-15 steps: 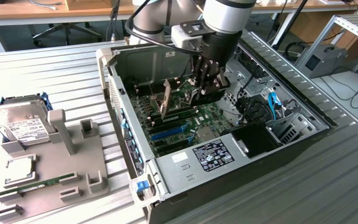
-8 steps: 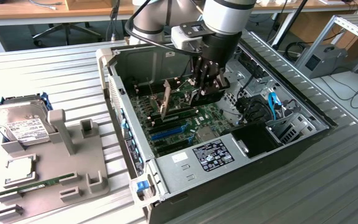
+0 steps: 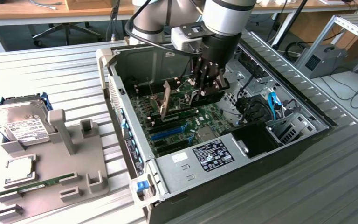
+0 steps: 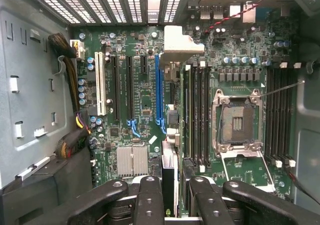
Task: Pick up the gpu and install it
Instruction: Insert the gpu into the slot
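Note:
My gripper (image 3: 199,93) hangs inside the open computer case (image 3: 303,140), shut on the gpu (image 3: 165,100). In the wrist view the gpu (image 4: 169,171) is edge-on between my black fingers (image 4: 149,200), and its silver end bracket (image 4: 181,44) reaches toward the rear slot openings (image 4: 150,5). The card stands upright over the green motherboard (image 4: 145,135), just beside the long blue slot (image 4: 159,90). Whether its lower edge touches a slot I cannot tell.
On the exterior view's left a grey holder (image 3: 73,168) carries a silver hard drive (image 3: 20,126), a processor chip (image 3: 20,169) and a memory stick (image 3: 39,183). Inside the case are the bare processor socket (image 4: 239,120), black memory slots (image 4: 197,115) and a cable bundle (image 4: 75,135).

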You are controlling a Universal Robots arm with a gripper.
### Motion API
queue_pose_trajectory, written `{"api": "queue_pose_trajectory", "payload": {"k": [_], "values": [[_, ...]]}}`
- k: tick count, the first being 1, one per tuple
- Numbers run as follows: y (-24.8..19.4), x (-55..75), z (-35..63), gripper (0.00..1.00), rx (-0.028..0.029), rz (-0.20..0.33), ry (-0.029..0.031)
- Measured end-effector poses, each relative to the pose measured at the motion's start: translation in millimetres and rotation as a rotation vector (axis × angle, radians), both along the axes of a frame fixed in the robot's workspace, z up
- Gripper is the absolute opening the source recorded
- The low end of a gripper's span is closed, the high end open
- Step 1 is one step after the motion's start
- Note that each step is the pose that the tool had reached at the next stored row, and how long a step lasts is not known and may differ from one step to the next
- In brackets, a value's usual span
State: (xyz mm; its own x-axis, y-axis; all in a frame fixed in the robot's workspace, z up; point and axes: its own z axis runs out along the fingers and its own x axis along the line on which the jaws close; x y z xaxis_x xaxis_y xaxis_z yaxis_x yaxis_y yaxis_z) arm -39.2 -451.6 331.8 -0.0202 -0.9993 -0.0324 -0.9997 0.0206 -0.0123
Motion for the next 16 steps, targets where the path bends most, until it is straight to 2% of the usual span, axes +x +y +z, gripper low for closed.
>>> {"api": "queue_pose_trajectory", "payload": {"k": [16], "values": [[-0.6,0.0,-3.1,0.26,0.0000,0.000,0.0000]]}}
